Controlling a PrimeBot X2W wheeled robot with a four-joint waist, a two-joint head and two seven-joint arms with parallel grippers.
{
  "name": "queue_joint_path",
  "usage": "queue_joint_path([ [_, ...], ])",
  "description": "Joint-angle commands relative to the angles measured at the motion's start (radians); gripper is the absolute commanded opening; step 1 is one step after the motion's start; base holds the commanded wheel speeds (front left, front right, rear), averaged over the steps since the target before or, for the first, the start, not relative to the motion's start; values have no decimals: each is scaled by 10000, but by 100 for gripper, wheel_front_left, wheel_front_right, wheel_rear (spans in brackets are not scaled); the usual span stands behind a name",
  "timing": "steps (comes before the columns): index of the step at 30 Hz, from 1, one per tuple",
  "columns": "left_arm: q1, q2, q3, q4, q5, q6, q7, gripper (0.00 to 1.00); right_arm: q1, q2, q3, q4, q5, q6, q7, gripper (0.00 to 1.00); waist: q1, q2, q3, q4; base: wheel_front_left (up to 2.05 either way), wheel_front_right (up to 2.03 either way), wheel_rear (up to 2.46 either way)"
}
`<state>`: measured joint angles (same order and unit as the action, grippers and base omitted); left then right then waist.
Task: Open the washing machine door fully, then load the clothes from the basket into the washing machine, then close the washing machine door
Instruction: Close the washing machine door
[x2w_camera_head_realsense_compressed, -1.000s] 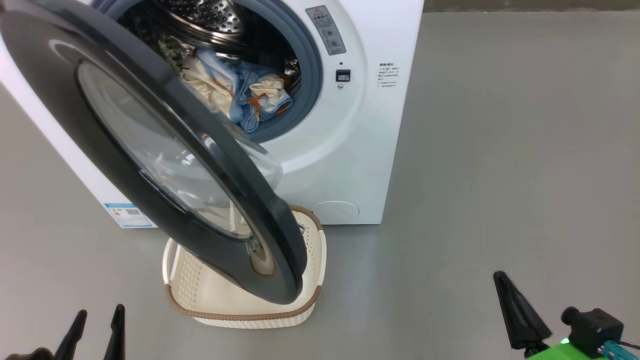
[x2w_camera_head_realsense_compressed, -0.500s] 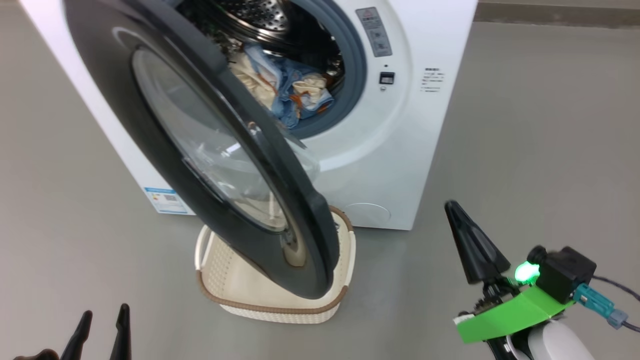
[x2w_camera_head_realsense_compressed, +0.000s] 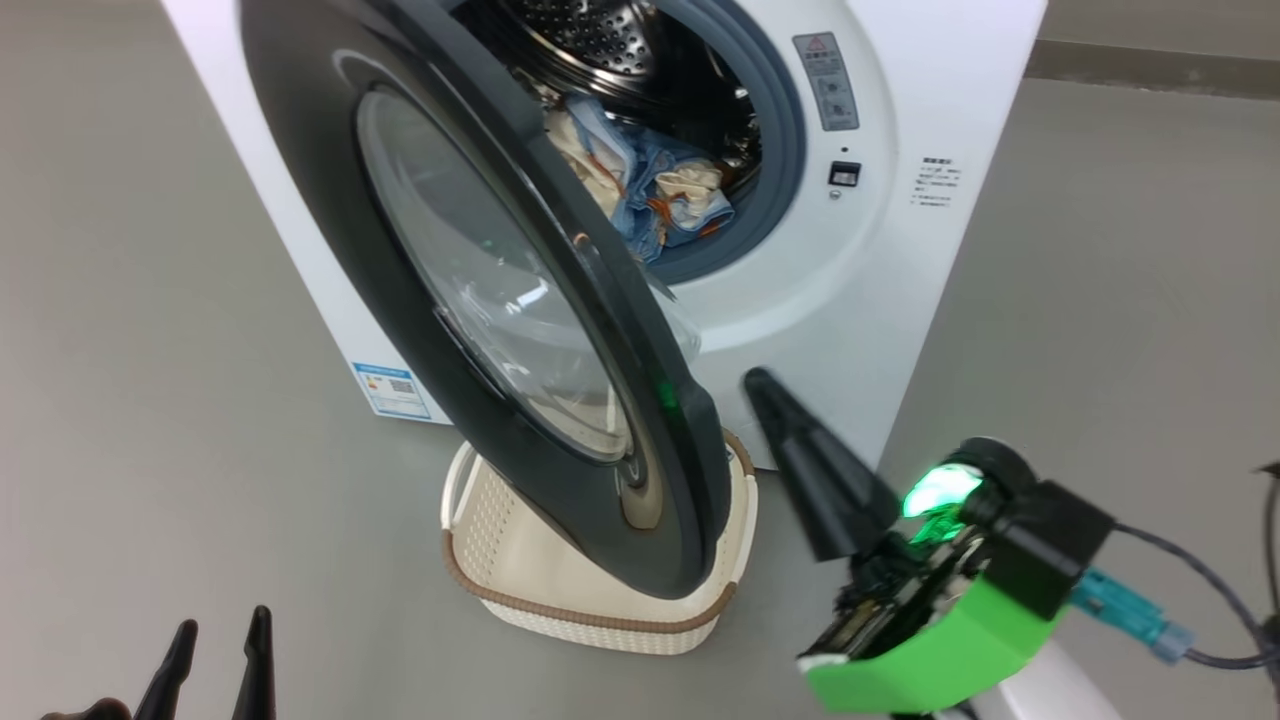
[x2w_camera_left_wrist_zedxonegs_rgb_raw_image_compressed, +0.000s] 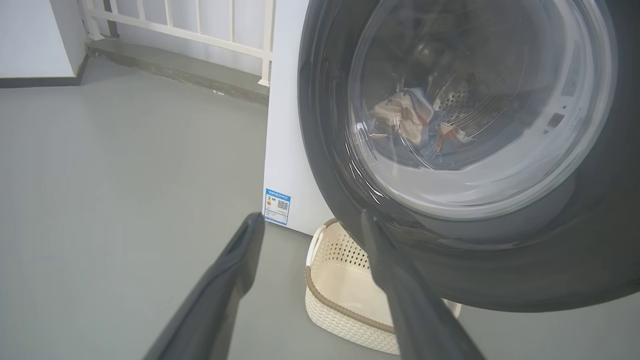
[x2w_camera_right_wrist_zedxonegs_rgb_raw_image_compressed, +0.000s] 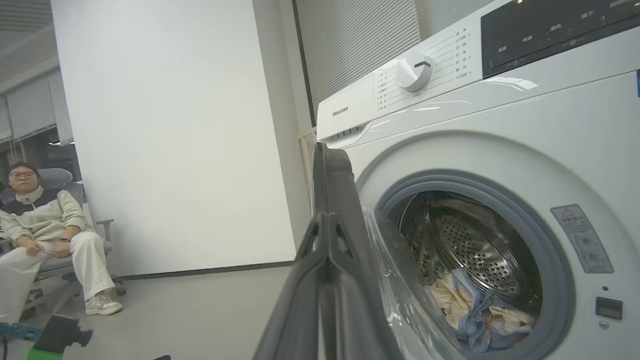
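**Q:** What had changed since the earlier frame?
**A:** The right gripper (x2w_camera_head_realsense_compressed: 758, 384), its long dark fingers pressed together, had come up beside the free edge of the round, black-rimmed glass washing machine door (x2w_camera_head_realsense_compressed: 480, 250).
**Q:** Door orientation?
**A:** Half open, free edge toward the robot, above the cream perforated plastic basket (x2w_camera_head_realsense_compressed: 590, 622). The blue-and-cream clothes (x2w_camera_head_realsense_compressed: 660, 190) lay in the steel drum (x2w_camera_head_realsense_compressed: 600, 30). The left gripper (x2w_camera_head_realsense_compressed: 225, 620) had its fingers spread.

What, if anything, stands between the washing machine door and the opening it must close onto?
Nothing visible fills the gap between the washing machine door and the drum. The clothes lie inside it, low by the grey-blue seal; whether fabric overlaps its lip cannot be told. The basket sits lower, beneath the door.
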<state>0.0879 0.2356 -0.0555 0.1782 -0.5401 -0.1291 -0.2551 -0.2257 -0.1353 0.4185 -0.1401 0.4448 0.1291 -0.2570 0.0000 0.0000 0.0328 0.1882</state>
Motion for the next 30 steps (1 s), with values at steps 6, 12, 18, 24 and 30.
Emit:
queue_joint_path([
  [6, -154, 112, 304, -285, 129, -16, -66, 100, -519, 244, 1479, -254, 266, 16, -48, 0, 0, 0, -108, 380, 0, 0, 0],
  [12, -171, 61, 246, -306, 113, -16, -66, 100, -424, 196, 2289, 481, 551, 16, -48, 0, 0, 0, -34, 618, 0, 0, 0],
  [18, -271, 17, 171, -278, 67, -16, -66, 100, -397, 95, 2768, 1647, 815, 16, -48, 0, 0, 0, 95, 806, 0, 0, 0],
  [24, -439, -38, 70, -256, -9, -16, -66, 100, -514, -28, 3203, 2868, 964, 16, -48, 0, 0, 0, 366, 971, 0, 0, 0],
  [30, -677, -94, -4, -219, -81, -16, -67, 100, -838, -49, 3322, 3752, 996, 16, -48, 0, 0, 0, 712, 1065, 0, 0, 0],
])
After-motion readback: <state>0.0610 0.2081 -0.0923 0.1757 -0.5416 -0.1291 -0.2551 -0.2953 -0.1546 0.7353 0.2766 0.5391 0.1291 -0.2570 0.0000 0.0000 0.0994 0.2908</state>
